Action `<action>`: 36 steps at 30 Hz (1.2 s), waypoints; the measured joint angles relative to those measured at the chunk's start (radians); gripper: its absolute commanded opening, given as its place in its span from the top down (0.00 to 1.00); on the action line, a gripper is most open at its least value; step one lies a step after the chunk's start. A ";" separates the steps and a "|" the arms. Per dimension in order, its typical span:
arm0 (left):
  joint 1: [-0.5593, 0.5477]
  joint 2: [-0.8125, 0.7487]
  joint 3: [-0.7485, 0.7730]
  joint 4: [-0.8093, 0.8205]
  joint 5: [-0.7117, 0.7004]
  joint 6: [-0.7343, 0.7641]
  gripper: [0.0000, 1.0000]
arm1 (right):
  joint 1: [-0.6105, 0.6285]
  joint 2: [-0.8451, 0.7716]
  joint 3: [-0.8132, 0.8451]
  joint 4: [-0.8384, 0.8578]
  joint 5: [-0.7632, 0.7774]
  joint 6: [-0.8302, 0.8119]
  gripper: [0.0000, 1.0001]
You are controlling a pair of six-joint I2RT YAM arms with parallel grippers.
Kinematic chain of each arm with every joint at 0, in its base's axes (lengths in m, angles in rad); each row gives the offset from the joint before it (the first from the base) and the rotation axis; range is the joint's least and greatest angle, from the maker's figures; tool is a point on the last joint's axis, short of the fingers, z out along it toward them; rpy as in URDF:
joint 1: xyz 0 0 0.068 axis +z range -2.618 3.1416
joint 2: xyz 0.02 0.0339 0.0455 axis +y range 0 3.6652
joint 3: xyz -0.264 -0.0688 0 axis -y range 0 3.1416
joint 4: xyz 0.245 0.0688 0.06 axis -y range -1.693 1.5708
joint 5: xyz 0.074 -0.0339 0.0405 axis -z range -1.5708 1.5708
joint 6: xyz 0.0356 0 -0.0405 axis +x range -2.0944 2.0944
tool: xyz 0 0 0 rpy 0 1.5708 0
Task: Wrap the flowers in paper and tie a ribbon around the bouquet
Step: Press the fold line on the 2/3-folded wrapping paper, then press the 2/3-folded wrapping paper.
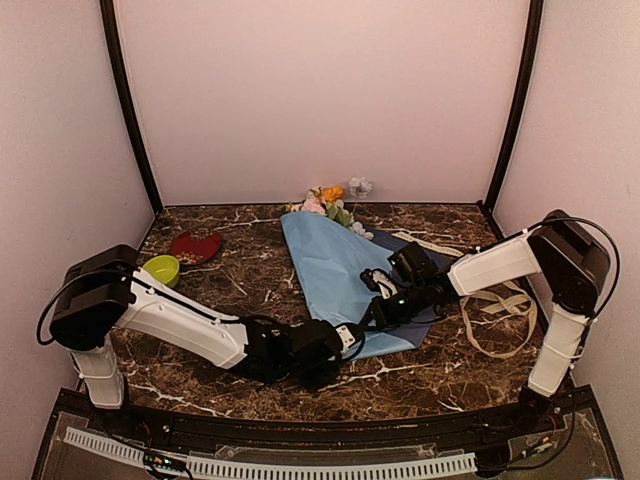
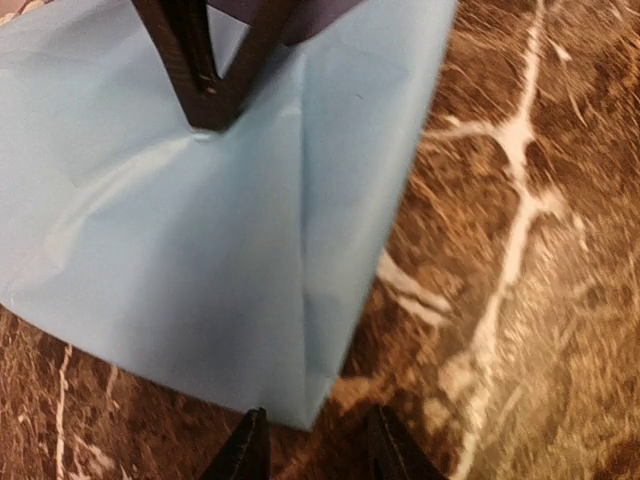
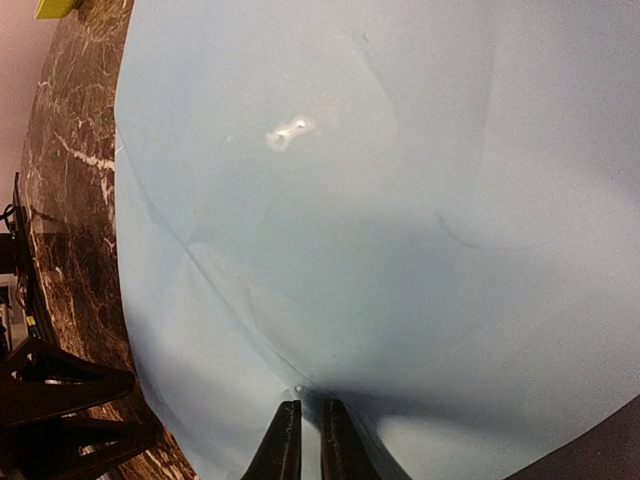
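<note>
Now paper (image 1: 330,270) wraps flowers (image 1: 328,202); right claw (image 3: 310,408) pinching paper; left claw (image 2: 316,412) released beside corner.

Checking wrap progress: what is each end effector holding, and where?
Right end effector pinches the paper at a pucker by its near corner; left end effector is open, holding nothing.

I count one paper (image 1: 325,270), one bunch of flowers (image 1: 328,202), one ribbon (image 1: 497,312), and two bowls: a red bowl (image 1: 195,246) and a yellow-green bowl (image 1: 161,269).

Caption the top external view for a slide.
Right gripper pinches the light-blue paper folded over the flowers; left gripper open at its near corner, ribbon aside.
</note>
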 measured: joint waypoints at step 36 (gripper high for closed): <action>0.081 0.065 0.073 0.045 0.036 0.142 0.63 | 0.002 -0.089 0.000 -0.182 0.203 -0.011 0.87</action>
